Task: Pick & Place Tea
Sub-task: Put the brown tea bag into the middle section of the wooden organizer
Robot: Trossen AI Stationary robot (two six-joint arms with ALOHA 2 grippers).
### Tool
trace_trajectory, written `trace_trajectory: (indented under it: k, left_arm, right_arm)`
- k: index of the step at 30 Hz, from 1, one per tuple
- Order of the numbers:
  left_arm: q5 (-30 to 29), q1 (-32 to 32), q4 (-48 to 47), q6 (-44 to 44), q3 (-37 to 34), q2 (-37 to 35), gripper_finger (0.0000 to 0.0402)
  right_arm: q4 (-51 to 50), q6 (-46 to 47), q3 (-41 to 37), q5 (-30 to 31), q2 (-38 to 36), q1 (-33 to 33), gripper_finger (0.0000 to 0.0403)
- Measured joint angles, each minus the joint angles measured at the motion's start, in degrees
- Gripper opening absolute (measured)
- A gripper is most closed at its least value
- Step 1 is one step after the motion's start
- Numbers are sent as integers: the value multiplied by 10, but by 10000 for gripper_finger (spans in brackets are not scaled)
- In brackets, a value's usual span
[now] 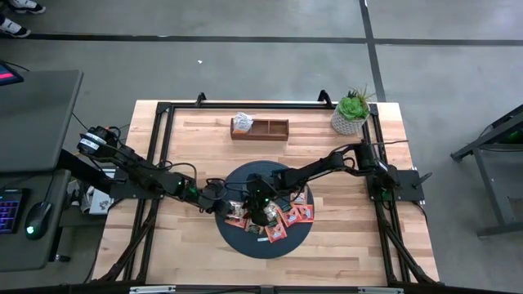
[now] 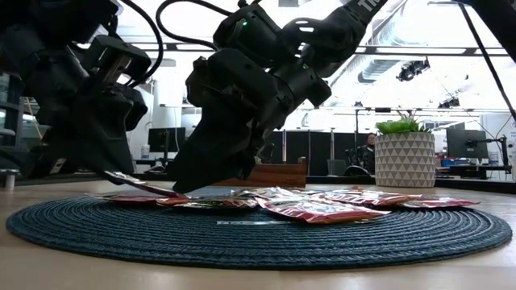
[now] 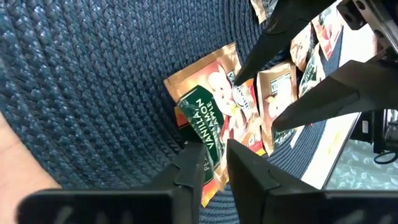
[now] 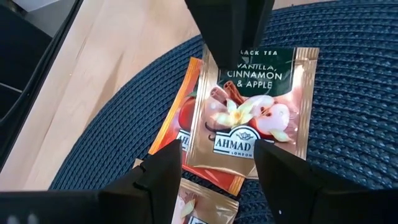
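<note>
my left gripper (image 3: 214, 163) has nearly closed on the edge of a vanilla sachet (image 4: 252, 115) at the mat's (image 1: 237, 243) left side, on top of the pile of tea (image 1: 282, 219). the right gripper (image 4: 217, 165) hangs open just over the same sachet. i reckon the risks are dragging the orange sachet (image 4: 180, 121) below along, or the arms bumping.

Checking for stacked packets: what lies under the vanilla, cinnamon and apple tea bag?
An orange-red tea bag lies under the vanilla tea bag, its edge sticking out on one side. Below both is the dark round mat. The rest of the orange-red tea bag is covered.
</note>
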Motion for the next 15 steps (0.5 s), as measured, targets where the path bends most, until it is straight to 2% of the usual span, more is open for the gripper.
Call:
trace_trajectory:
  k: [5, 13, 15]
  left_arm:
    - [-8, 0, 0, 12, 0, 0, 7]
    - [-25, 0, 0, 31, 0, 0, 1]
    - [-33, 0, 5, 41, 0, 0, 1]
  right_arm:
    - [0, 0, 0, 0, 0, 0, 197]
    - [-7, 4, 0, -2, -3, -1, 197]
    - [-12, 8, 0, -20, -8, -6, 197]
